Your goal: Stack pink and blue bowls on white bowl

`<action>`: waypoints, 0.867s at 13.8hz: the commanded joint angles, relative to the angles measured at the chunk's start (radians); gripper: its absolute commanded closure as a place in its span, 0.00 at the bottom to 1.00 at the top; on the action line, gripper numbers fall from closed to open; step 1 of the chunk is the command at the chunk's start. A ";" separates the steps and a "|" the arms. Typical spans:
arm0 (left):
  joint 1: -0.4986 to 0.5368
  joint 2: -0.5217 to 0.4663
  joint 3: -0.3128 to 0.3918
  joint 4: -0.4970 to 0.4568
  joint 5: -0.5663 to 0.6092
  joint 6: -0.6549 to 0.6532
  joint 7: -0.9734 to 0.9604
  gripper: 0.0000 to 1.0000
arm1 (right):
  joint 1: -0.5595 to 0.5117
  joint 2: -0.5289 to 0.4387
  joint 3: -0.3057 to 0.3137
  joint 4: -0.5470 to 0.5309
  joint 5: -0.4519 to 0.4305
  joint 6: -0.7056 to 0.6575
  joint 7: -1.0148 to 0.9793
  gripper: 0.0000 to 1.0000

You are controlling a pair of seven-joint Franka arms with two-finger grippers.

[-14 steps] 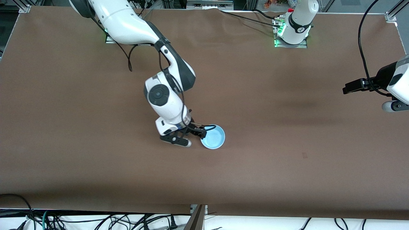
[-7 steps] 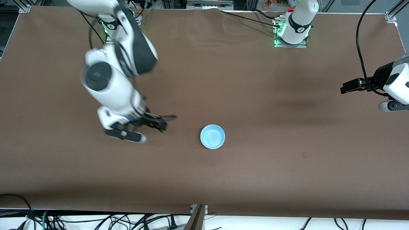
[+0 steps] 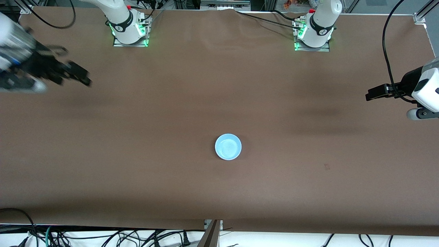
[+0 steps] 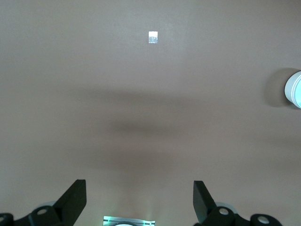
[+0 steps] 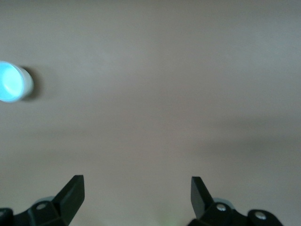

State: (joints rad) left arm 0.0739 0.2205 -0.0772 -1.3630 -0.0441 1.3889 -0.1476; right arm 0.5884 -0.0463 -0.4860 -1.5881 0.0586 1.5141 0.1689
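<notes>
A light blue bowl (image 3: 228, 146) sits upright near the middle of the brown table (image 3: 137, 171), with nothing touching it. It shows again in the right wrist view, blue bowl (image 5: 11, 81), and at the edge of the left wrist view with a pale wall (image 4: 294, 89). The pink bowl and the white bowl are hidden from above. My right gripper (image 3: 80, 77) hangs open and empty over the right arm's end of the table, its fingers (image 5: 73, 190) wide apart. My left gripper (image 3: 372, 94) waits open and empty over the left arm's end, fingers (image 4: 75, 193) spread.
The two arm bases (image 3: 128, 31) (image 3: 313, 34) stand along the table's edge farthest from the front camera. A small mark (image 3: 327, 166) lies on the cloth toward the left arm's end. Cables (image 3: 103, 236) trail below the front edge.
My right gripper has left the blue bowl's rim and swung up and away to the right arm's end of the table. The bowl stays put; the left arm has hardly moved.
</notes>
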 commanded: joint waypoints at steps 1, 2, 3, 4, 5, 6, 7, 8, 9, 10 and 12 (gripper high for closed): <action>0.000 0.002 0.004 0.012 0.006 -0.007 0.017 0.00 | 0.019 -0.101 0.009 -0.087 -0.060 -0.026 -0.040 0.00; 0.000 0.003 0.005 0.012 0.004 -0.007 0.017 0.00 | 0.019 -0.096 -0.006 -0.084 -0.060 -0.026 -0.069 0.00; 0.000 0.004 0.005 0.012 0.004 -0.005 0.017 0.00 | 0.018 -0.084 -0.008 -0.075 -0.060 -0.016 -0.075 0.00; 0.000 0.004 0.005 0.012 0.004 -0.005 0.017 0.00 | 0.018 -0.055 -0.011 -0.053 -0.060 -0.014 -0.078 0.00; 0.000 0.004 0.005 0.012 0.004 -0.005 0.017 0.00 | 0.016 -0.037 -0.014 -0.030 -0.060 -0.018 -0.081 0.00; 0.001 0.007 0.005 0.013 0.004 -0.004 0.017 0.00 | 0.016 -0.032 -0.014 -0.024 -0.060 -0.015 -0.089 0.00; 0.000 0.008 0.005 0.019 0.004 -0.004 0.017 0.00 | 0.016 -0.032 -0.014 -0.024 -0.060 -0.015 -0.101 0.00; 0.000 0.016 0.005 0.037 0.004 -0.005 0.016 0.00 | 0.016 -0.029 -0.014 -0.024 -0.062 -0.015 -0.107 0.00; -0.002 0.022 0.004 0.044 0.004 -0.008 0.016 0.00 | 0.015 -0.020 -0.014 -0.024 -0.062 -0.014 -0.108 0.00; 0.000 0.022 0.004 0.044 0.003 -0.008 0.016 0.00 | 0.005 -0.018 -0.019 -0.024 -0.068 -0.012 -0.111 0.00; 0.001 0.022 0.004 0.045 0.003 -0.010 0.017 0.00 | -0.022 0.037 0.009 0.022 -0.077 -0.012 -0.131 0.00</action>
State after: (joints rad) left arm 0.0742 0.2252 -0.0752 -1.3533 -0.0441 1.3907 -0.1476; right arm 0.5896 -0.0632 -0.4930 -1.6312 -0.0059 1.5089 0.0627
